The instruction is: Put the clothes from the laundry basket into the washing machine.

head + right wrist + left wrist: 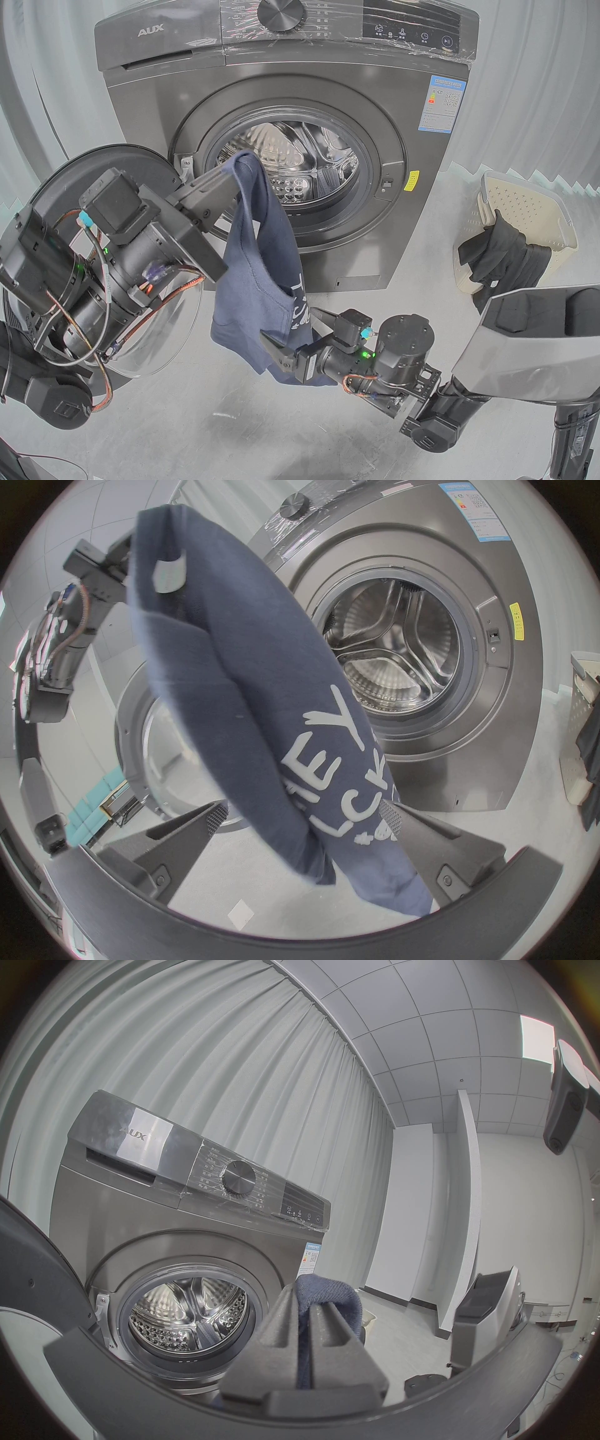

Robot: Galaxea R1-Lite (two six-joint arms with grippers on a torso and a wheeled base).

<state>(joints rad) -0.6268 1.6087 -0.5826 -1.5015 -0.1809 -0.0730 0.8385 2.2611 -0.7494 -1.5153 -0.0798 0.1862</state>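
Holds the shirt [256, 275] by its top fold in the clamped left gripper [234, 167] at the left rim of the washing machine [387, 112] opening, with the right gripper [294, 337] spread open about the hem; risks the tail draping outside over that rim if released early.

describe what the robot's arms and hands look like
Both arms are black with chunky cylindrical joints. The left arm carries orange and grey cables; the right arm shows a green light. The left hand and right hand have dark grey wedge-shaped fingers.
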